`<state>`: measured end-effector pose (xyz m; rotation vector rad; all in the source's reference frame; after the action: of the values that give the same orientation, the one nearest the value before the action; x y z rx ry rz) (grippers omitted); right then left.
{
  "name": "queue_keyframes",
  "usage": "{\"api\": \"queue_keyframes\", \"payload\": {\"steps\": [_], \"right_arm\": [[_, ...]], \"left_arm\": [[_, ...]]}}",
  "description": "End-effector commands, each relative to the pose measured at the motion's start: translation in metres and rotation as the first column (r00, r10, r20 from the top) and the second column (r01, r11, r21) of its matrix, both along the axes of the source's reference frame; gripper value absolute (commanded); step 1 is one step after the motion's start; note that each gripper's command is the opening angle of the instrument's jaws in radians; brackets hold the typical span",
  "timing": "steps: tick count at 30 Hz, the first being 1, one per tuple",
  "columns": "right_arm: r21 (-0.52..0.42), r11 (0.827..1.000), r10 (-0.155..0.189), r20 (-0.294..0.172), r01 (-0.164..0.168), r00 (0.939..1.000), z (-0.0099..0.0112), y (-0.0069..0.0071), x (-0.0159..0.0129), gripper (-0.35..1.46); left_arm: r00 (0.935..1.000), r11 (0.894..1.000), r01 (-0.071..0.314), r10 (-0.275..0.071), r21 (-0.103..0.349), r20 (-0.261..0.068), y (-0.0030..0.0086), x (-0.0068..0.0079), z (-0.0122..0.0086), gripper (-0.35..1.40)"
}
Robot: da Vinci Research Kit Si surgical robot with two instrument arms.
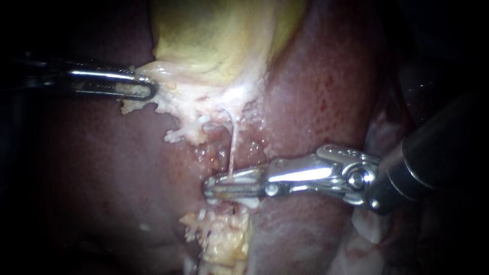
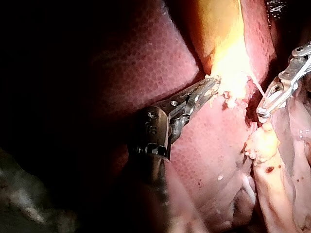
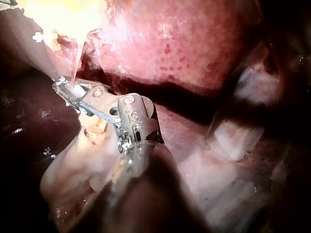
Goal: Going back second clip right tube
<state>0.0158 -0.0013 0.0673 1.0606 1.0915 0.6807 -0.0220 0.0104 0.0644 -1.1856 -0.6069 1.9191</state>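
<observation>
Backing the right instrument [image 1: 212,186] out toward 3 o'clock should go straight and slowly: its jaws stand narrowly apart around the thin tube [image 1: 233,147], near centre. The left instrument [image 1: 152,89], at 10 o'clock, clamps the gallbladder [image 1: 214,40] edge and should hold steady.
</observation>
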Motion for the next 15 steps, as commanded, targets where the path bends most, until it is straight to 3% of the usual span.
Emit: {"api": "queue_keyframes", "payload": {"steps": [1,4,7,11,15], "right_arm": [[-0.011,1.000,-0.001,-0.004,0.001,1.0000,0.0001,0.0000,0.0000,-0.35],[-0.075,0.997,0.024,-0.006,-0.024,0.9997,-0.0001,0.0000,0.0003,0.13],[-0.082,0.996,0.029,-0.005,-0.029,0.9996,0.0001,0.0000,0.0008,0.38],[-0.120,0.992,0.028,-0.013,-0.030,0.9995,0.0006,-0.0002,0.0013,0.44],[-0.186,0.981,0.051,-0.014,-0.053,0.9986,0.0017,0.0001,0.0018,0.47]], "left_arm": [[1.0000,1.000,0.000,0.000,0.000,0.000,0.0000,0.0000,0.0000,-0.35],[1.0000,1.000,0.000,0.000,0.000,0.000,0.0000,0.0000,0.0000,-0.35],[1.0000,1.000,0.000,0.000,0.000,0.000,0.0000,0.0000,0.0000,-0.35],[1.0000,1.000,0.000,0.000,0.000,0.000,0.0000,0.0000,0.0000,-0.35],[1.0000,1.000,0.001,-0.001,0.000,0.000,0.0000,0.0000,0.0000,-0.35]]}}
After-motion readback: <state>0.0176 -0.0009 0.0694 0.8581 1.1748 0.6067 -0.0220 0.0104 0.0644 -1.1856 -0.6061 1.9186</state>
